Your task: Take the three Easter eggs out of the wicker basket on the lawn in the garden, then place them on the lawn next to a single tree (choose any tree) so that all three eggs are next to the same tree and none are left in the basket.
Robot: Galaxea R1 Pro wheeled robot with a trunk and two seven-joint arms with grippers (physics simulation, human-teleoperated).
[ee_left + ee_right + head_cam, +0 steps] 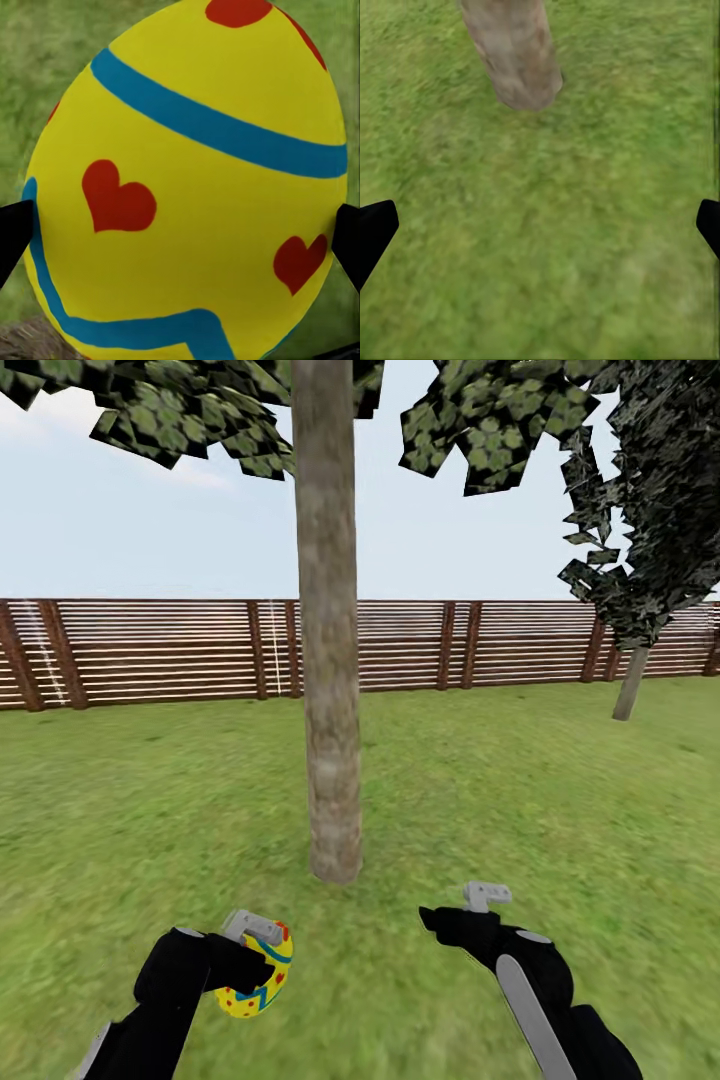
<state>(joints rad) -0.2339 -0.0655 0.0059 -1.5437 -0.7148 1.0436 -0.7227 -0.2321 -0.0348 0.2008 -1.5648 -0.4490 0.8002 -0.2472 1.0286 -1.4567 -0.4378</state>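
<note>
A yellow Easter egg [258, 972] with red hearts and blue bands sits between the fingers of my left gripper [250, 960], which is shut on it low at the left. In the left wrist view the egg [187, 180] spans the whole gap between the black fingertips [13, 236]. The tree [330, 710], with its thick pale mottled trunk, stands straight ahead, its base [517, 60] a short way beyond both grippers. My right gripper [442, 920] hangs open over bare grass, its fingers [375, 229] wide apart and empty. The wicker basket and the other eggs are out of view.
The lawn [520, 800] spreads all around the trunk. A brown slatted fence [150, 650] closes the back. A second, thinner-trunked tree [630, 685] with dark foliage stands at the far right near the fence.
</note>
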